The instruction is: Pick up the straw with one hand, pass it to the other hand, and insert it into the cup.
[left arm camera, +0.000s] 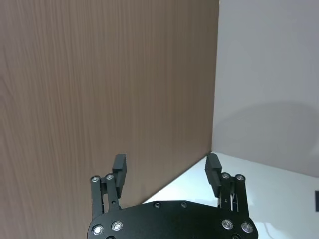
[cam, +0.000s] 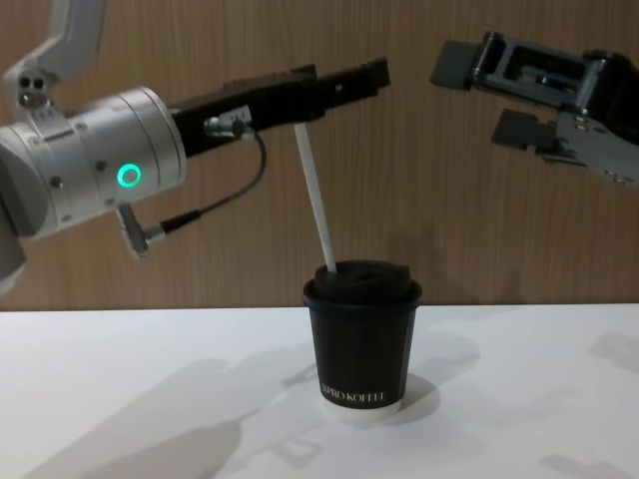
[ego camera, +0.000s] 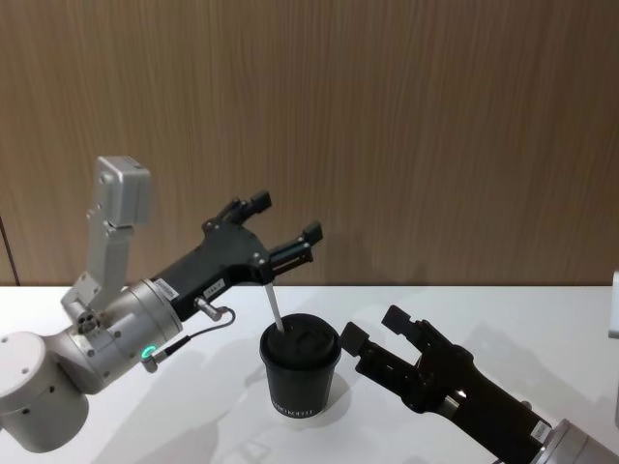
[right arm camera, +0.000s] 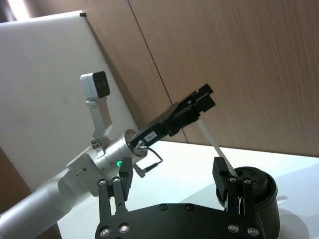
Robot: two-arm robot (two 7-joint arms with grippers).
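The black cup with its domed lid stands on the white table. The white straw leans in the lid's hole, lower end inside. Its top reaches the underside of my left gripper, behind the fingertips. That gripper hangs above and left of the cup, open, and the left wrist view shows nothing between its fingers. My right gripper hovers open just right of the cup, holding nothing. The right wrist view shows the cup, straw and left gripper.
A brown wood-panel wall rises directly behind the table. The left arm's silver wrist with its green ring and grey cable sits left of the cup. A white wall meets the wood panel at the corner.
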